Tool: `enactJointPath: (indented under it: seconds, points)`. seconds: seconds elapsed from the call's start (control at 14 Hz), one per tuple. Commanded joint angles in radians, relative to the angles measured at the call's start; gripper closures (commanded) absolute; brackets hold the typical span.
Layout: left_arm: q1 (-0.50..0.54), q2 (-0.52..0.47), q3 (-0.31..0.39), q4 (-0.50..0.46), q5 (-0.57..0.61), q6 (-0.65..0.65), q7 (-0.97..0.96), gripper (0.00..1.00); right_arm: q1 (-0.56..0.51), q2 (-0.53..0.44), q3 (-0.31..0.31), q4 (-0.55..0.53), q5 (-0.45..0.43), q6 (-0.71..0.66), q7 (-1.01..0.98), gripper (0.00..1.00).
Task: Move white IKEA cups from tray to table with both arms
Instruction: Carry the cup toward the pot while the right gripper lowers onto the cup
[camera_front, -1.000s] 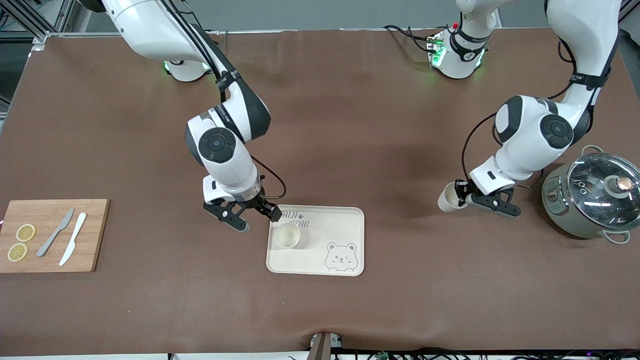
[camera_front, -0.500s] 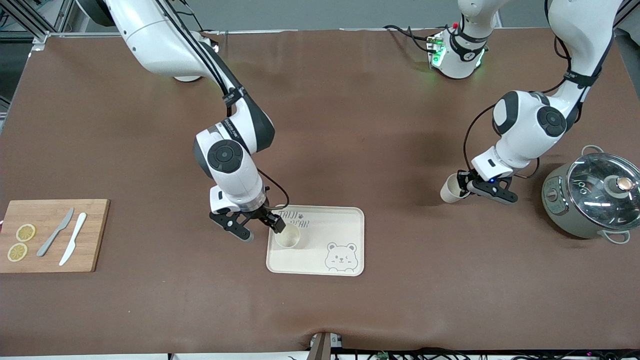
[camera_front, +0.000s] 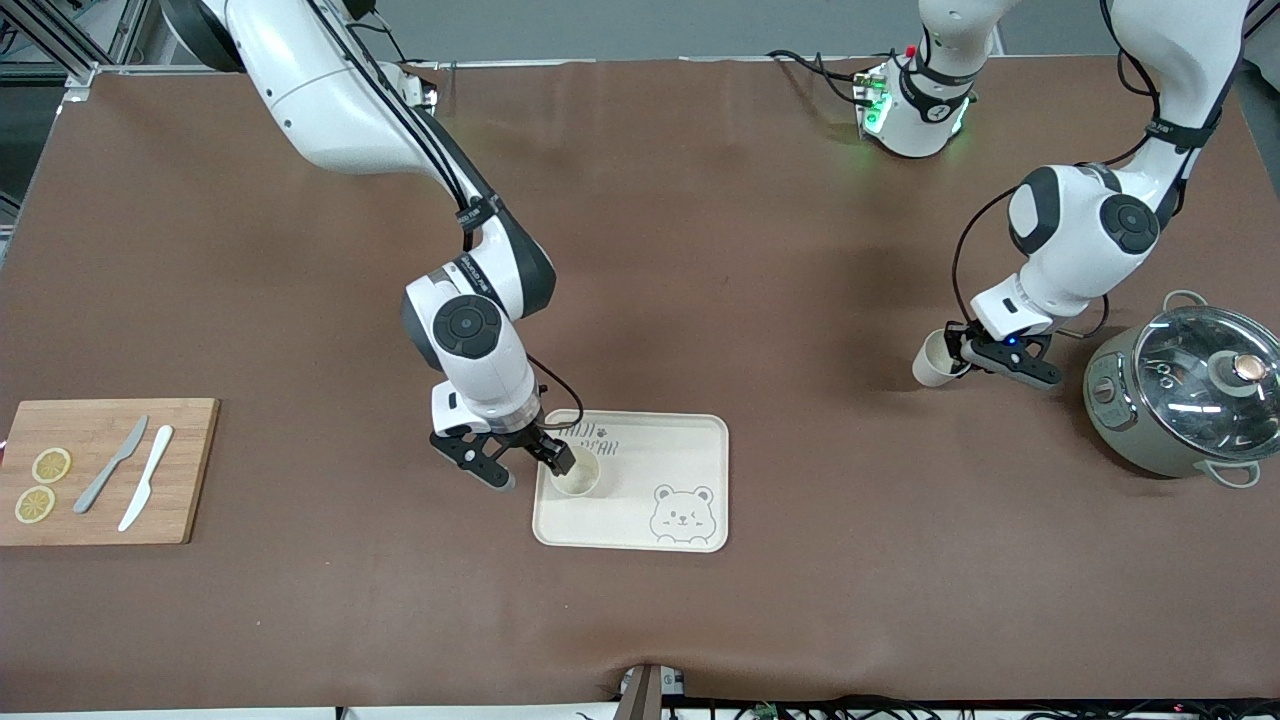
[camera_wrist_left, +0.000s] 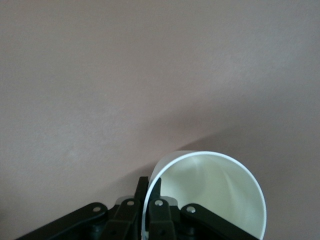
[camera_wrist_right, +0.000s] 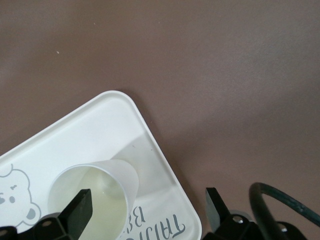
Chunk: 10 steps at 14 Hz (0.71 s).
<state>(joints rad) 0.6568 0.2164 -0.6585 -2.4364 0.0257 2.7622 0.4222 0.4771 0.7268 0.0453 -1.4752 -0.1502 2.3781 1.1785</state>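
Right gripper (camera_front: 520, 468), jaws spread, straddles the rim of one white cup (camera_front: 576, 473) standing upright in the bear tray (camera_front: 690, 440), near the tray edge toward the right arm's end. Left gripper (camera_front: 968, 352) pinches the wall of a second white cup (camera_front: 935, 359), apparently tilted, above bare tabletop beside the lidded pot (camera_front: 1190, 390).

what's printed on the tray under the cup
A grey cartoon bear face and grey lettering on the cream tray, clearest in the front view.
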Motion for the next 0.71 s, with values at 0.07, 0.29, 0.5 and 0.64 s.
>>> enactJointPath:
  seconds: [0.07, 0.29, 0.5, 0.64]
  points:
    - [0.05, -0.026, -0.016, -0.036, 0.025, 0.016, 0.039, 1.0, 0.02, 0.046, -0.007, 0.038, -0.035, 0.019, 0.038, 0.0]
    - [0.087, -0.016, -0.015, -0.039, 0.025, 0.017, 0.078, 1.0, 0.026, 0.06, -0.007, 0.038, -0.035, 0.035, 0.038, 0.0]
    - [0.107, -0.002, -0.012, -0.038, 0.025, 0.017, 0.104, 1.0, 0.028, 0.072, -0.007, 0.038, -0.035, 0.052, 0.038, 0.0]
    - [0.107, 0.008, -0.012, -0.036, 0.026, 0.017, 0.107, 1.0, 0.032, 0.079, -0.007, 0.039, -0.035, 0.053, 0.038, 0.0]
